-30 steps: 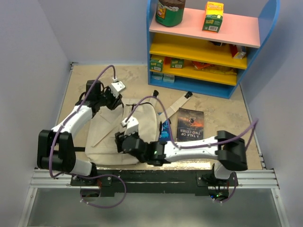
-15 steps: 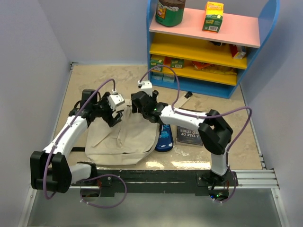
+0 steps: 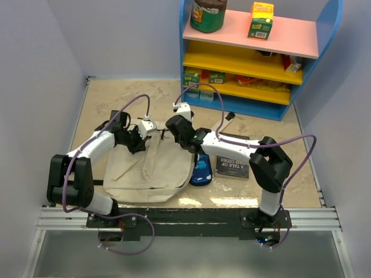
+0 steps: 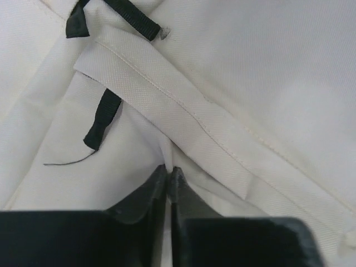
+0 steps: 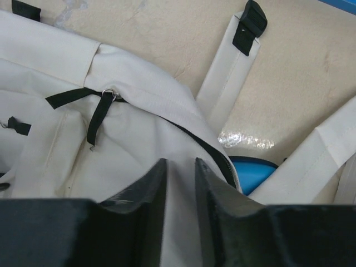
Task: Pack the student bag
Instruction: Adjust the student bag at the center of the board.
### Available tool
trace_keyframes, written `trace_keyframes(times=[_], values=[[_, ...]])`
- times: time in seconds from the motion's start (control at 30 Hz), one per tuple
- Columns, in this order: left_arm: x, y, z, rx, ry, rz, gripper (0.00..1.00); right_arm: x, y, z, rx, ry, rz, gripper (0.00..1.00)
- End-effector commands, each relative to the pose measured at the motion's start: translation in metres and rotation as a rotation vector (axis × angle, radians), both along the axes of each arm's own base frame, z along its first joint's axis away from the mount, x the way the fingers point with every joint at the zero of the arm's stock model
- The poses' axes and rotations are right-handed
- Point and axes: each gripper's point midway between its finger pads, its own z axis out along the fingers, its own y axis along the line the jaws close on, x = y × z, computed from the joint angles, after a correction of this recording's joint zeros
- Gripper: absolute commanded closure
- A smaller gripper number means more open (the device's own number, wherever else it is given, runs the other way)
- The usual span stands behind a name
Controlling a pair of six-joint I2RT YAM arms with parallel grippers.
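My left end effector (image 4: 168, 173) is clenched on the student bag (image 3: 145, 171): its two dark fingers (image 4: 143, 196) meet at the tips with a thin fold of beige canvas pinched between them, just below a flat stitched band that runs slantwise across the cloth. Two short black webbing tabs (image 4: 103, 119) lie on the canvas beside that band. My right end effector (image 5: 181, 167) hangs over the far right corner of the bag with its fingers (image 5: 146, 189) a narrow gap apart and pale cloth showing in the gap; I cannot tell whether it grasps the cloth or only rests over it. Ahead of it a black zip pull (image 5: 99, 117) hangs from a small metal ring, and a dark zip line curves down along the bag's edge. The bag lies flat and rumpled on the worktop (image 3: 116, 98), left of centre, between my two arms and close to their bases. A beige strap (image 5: 231, 72) ending in a black buckle (image 5: 250, 21) stretches away from it over the bare worktop. A blue pencil case (image 3: 202, 169) sits against the bag's right edge, and a dark book (image 3: 233, 164) lies just right of that. A blue shelf unit (image 3: 249, 40) stands at the far right, well apart from the bag.
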Motion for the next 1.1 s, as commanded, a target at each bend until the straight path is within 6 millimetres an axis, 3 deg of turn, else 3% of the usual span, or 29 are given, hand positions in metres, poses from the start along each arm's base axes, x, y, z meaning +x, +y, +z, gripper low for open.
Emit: trace_keyframes(times=[0.0, 0.1, 0.27, 0.5, 0.6, 0.73, 0.9, 1.0, 1.03, 1.07], values=[[0.014, 0.003, 0.012, 0.018, -0.030, 0.010, 0.98, -0.002, -0.005, 0.019, 0.043, -0.026, -0.022, 0.83], [0.030, 0.006, 0.042, 0.026, -0.116, 0.035, 1.00, -0.005, -0.008, 0.020, 0.054, -0.020, -0.030, 1.00], [0.050, 0.011, 0.082, 0.041, -0.232, 0.054, 1.00, -0.013, -0.015, 0.014, 0.060, 0.005, -0.042, 1.00], [0.072, 0.012, 0.107, 0.040, -0.314, 0.080, 1.00, -0.039, -0.027, 0.005, 0.103, 0.057, -0.027, 1.00], [0.086, 0.016, 0.113, 0.052, -0.345, 0.120, 1.00, -0.061, -0.014, 0.002, 0.156, 0.090, 0.040, 1.00], [0.102, 0.022, 0.117, 0.067, -0.368, 0.172, 1.00, -0.112, 0.032, 0.002, 0.200, 0.121, 0.195, 1.00], [0.108, 0.017, 0.112, 0.072, -0.339, 0.126, 1.00, -0.148, 0.074, -0.003, 0.264, 0.202, 0.353, 1.00], [0.094, 0.010, 0.107, 0.061, -0.291, 0.049, 1.00, -0.133, 0.065, 0.012, 0.208, 0.152, 0.317, 1.00], [0.090, 0.008, 0.106, 0.062, -0.291, 0.017, 1.00, -0.110, 0.049, 0.027, 0.188, 0.090, 0.243, 0.98], [0.081, 0.010, 0.102, 0.069, -0.273, 0.006, 1.00, -0.096, 0.042, 0.040, 0.200, 0.067, 0.215, 0.82]])
